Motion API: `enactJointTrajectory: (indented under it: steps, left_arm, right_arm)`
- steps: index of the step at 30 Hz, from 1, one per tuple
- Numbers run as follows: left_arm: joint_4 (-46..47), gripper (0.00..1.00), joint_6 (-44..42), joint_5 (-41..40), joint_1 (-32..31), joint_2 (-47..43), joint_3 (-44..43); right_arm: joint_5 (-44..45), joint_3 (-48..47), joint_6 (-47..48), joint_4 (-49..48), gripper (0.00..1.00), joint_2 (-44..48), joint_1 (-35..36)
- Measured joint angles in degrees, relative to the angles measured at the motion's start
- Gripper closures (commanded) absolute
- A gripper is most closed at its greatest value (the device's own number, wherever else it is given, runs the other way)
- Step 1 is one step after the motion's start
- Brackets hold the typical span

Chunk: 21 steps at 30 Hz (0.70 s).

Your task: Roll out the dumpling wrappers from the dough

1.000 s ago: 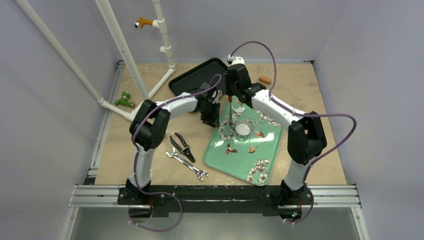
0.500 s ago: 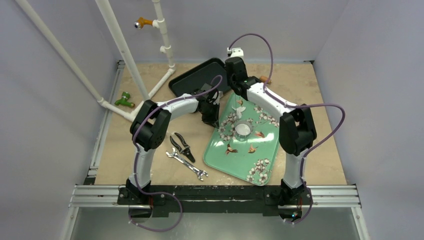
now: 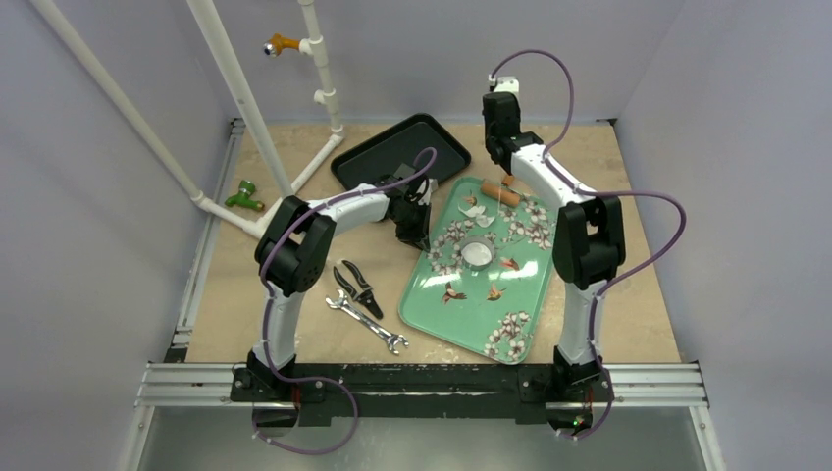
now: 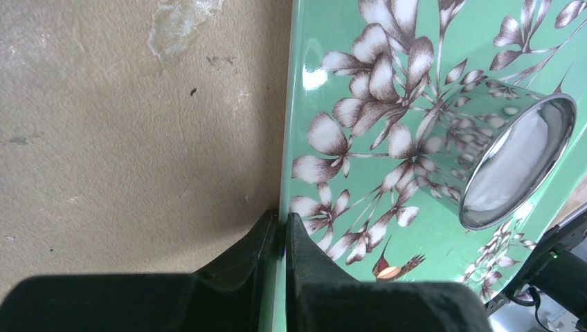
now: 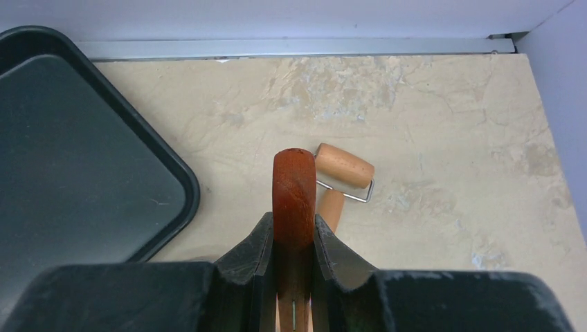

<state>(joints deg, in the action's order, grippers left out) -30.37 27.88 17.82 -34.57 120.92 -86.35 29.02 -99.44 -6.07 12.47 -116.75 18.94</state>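
The green tray (image 3: 510,339), printed with white blossoms and small birds, lies slanted on the table (image 3: 628,294). It carries a shiny metal cup (image 4: 484,138), a little toward 12 o'clock from its middle. White flour lies inside that cup. A few white dough scraps (image 3: 474,211) lie on the tray at 12 o'clock from the cup, apart from it. A black tray (image 3: 392,147) sits near the green one, at its 11 o'clock.

The left gripper (image 4: 282,220) is at the green tray's 10 o'clock edge. Its fingers are clenched on the rim, one over the table and one over the printed surface.

The right gripper (image 5: 293,223) hangs above the table's 12 o'clock end, fingers clamped on a reddish wooden stick (image 5: 293,180) that juts past the fingertips. Below it a small wooden roller (image 5: 344,166) with a wire frame lies on the table, at 3 o'clock from the black tray.

Pliers (image 3: 358,287) and a wrench (image 3: 368,322) lie at 9 and 8 o'clock from the green tray.
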Motion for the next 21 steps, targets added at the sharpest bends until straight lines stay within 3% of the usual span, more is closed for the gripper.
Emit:
enactJointTrajectory:
  steps: [8,15,21]
  left_arm:
    - [0.00,0.96,0.00,0.02,0.00,0.00,0.00]
    - [-0.07,0.96,0.00,0.15,0.04,0.00,0.00]
    - [-0.04,0.96,0.00,0.22,0.04,0.00,0.00]
  right_arm:
    - [-0.44,0.57,1.81,1.38,1.00,3.21,0.31]
    - [-2.64,17.97,-0.96,-2.12,1.00,19.28,0.55]
    - [-6.14,20.63,-3.04,-3.54,1.00,17.66,0.50]
